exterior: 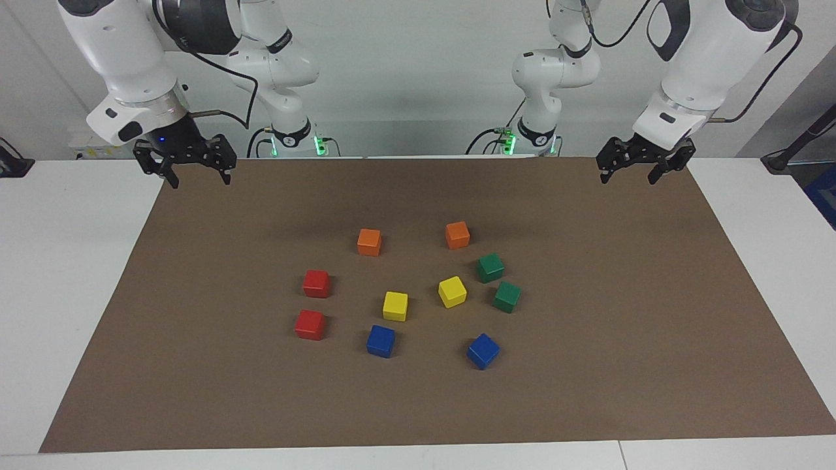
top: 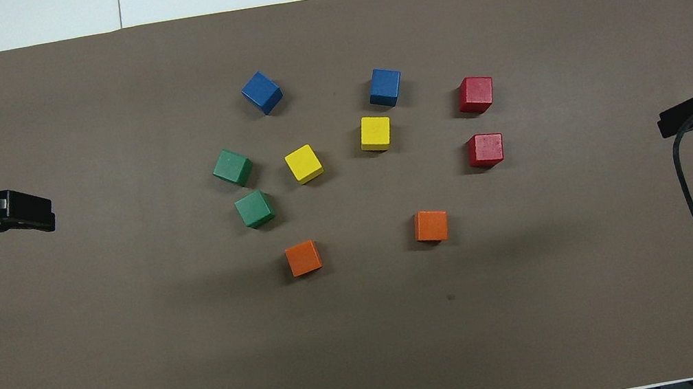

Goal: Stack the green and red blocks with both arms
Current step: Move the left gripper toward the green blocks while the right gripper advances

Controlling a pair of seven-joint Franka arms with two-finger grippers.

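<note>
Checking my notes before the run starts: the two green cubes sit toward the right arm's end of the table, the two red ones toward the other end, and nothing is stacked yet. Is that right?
Not quite. The green cubes sit toward the left arm's end, and the red cubes toward the right arm's end, as the facing view shows. Nothing is stacked yet.

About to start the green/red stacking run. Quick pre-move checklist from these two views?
1. Left gripper open, holding nothing, over the mat's edge: ok.
2. Right gripper open, holding nothing, over the mat's edge: ok.
3. Green blocks flat on the mat, apart, toward the left arm's end: ok.
4. Red blocks flat, apart, toward the right arm's end: ok.
5. Nothing stacked yet: ok.
6. Yellow block close beside the greens; finger clearance: cannot tell.
</note>
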